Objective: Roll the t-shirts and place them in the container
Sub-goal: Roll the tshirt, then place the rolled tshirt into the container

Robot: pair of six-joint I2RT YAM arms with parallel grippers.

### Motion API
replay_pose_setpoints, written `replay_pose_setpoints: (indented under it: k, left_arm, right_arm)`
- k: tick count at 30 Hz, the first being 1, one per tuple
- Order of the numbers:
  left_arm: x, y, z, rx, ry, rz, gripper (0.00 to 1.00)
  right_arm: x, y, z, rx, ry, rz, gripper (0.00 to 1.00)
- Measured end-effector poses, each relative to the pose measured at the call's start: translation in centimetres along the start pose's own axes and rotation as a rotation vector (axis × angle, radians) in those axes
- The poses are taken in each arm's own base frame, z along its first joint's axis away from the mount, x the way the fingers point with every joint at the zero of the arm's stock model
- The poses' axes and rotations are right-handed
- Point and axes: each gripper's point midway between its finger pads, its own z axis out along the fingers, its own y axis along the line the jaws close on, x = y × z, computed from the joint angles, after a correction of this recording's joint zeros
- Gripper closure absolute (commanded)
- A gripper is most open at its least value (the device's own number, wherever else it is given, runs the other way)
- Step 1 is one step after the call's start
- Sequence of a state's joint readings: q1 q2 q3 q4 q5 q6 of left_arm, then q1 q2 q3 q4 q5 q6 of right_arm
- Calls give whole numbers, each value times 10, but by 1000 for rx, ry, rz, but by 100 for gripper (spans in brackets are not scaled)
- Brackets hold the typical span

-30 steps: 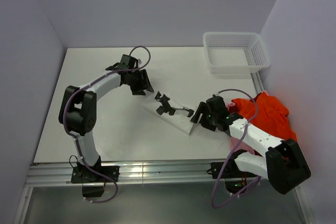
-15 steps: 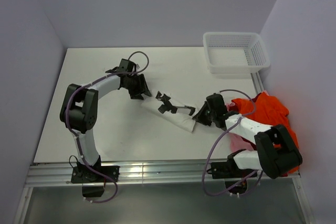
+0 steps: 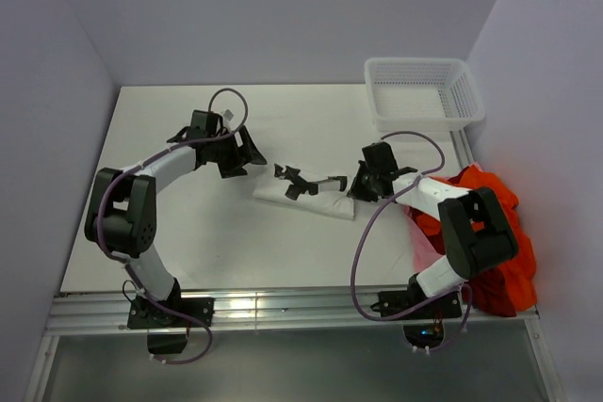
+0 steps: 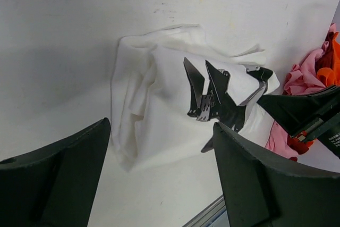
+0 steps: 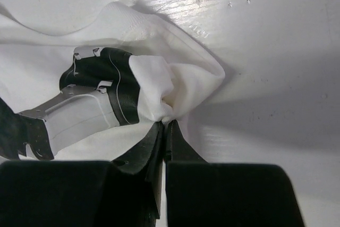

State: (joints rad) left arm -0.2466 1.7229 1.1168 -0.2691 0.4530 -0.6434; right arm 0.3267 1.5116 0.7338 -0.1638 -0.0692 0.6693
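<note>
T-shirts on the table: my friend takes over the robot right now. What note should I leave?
Left gripper: open, holding nothing, just off the left end of the white t-shirt.
Right gripper: shut on a pinch of the white t-shirt's right end.
White t-shirt lies in the middle of the table, gathered into a narrow bundle, print up. Orange-red t-shirts are heaped at the right edge.
Done: white one partly gathered, not a neat roll.
Left: finish rolling it, then the orange-red ones.

Plain pale lilac walls [image 3: 283, 16] enclose a white bench [image 3: 236, 233] on three sides; a shiny silver metal rail [image 3: 283, 313] runs along its near edge.
</note>
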Motion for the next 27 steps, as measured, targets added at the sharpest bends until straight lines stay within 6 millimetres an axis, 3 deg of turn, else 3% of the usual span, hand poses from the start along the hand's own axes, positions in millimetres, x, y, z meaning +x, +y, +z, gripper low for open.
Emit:
replay_pose_setpoints:
  k: [7,13,17,23,26,27]
  left_arm:
    - [10,13,15,-15,34,-20,19]
    - [32,35,24,-53,74,-57,20]
    - [35,34,27,-30,63,-79,20]
    - [36,28,34,-23,30,-96,31]
    - [36,26,39,-43,9,-99,43]
    - [37,26,41,-47,5,-100,52]
  right_arm:
    - [-8,2,6,9,10,-42,100]
    - [-11,2,7,5,17,-54,100]
    - [-13,2,8,4,22,-64,100]
    - [-13,3,8,1,25,-67,100]
    - [-13,3,8,-1,25,-67,100]
    - [-13,3,8,-1,26,-67,100]
